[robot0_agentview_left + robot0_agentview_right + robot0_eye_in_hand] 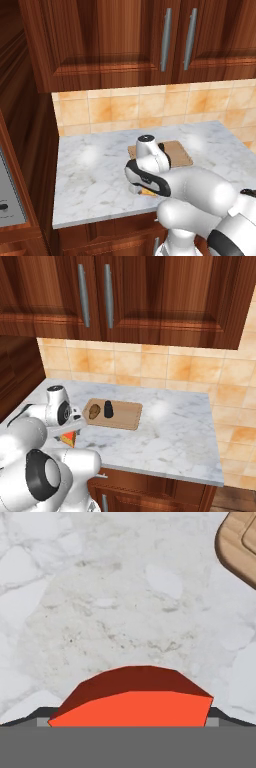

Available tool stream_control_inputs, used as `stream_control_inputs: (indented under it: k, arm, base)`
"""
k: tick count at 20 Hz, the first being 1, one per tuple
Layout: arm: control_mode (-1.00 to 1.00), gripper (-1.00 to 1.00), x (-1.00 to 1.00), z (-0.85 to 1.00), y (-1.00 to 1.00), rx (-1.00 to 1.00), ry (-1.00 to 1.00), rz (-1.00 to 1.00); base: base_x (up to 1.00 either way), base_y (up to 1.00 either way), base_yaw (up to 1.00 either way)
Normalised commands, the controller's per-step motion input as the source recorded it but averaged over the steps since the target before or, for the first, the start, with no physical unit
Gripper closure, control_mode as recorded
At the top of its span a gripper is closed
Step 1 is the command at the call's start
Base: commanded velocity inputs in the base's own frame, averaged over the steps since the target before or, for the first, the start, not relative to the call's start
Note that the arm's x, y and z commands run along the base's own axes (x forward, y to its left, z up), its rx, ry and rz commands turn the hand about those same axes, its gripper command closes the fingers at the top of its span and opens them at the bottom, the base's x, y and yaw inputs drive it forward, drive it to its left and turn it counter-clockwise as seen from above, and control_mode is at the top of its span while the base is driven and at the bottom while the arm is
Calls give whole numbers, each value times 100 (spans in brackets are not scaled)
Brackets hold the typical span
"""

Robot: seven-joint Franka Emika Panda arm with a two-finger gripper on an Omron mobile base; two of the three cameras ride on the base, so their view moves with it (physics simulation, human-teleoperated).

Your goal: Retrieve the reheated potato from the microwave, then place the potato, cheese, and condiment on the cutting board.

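The arm (200, 192) is glossy white, built of rounded, bulbous shells. Black bands ring its joints, one a dark oval collar near the wrist. A white cylindrical cap (56, 390) with a small dark top crowns the wrist.

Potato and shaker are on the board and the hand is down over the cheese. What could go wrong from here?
1. The cheese lies low between the open hand's fingers; its sloped wedge sides may slip out as they close.
2. The condiment stands upright beside the potato on the cutting board; setting cheese down nearby could topple it.
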Motion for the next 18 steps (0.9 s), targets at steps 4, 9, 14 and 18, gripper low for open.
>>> stream_control_inputs:
  k: [4,9,14,18]
  arm:
    - [-100,-100,-14,-26,-11,3,0,0]
    - [-100,100,-14,-10,0,4,0,0]
    - [-100,100,-12,22,-6,2,0,0]
    - [-100,100,0,42,-21,0,0,-6]
  base:
    - [0,0,0]
    - [0,0,0]
    - [0,0,0]
    - [0,0,0]
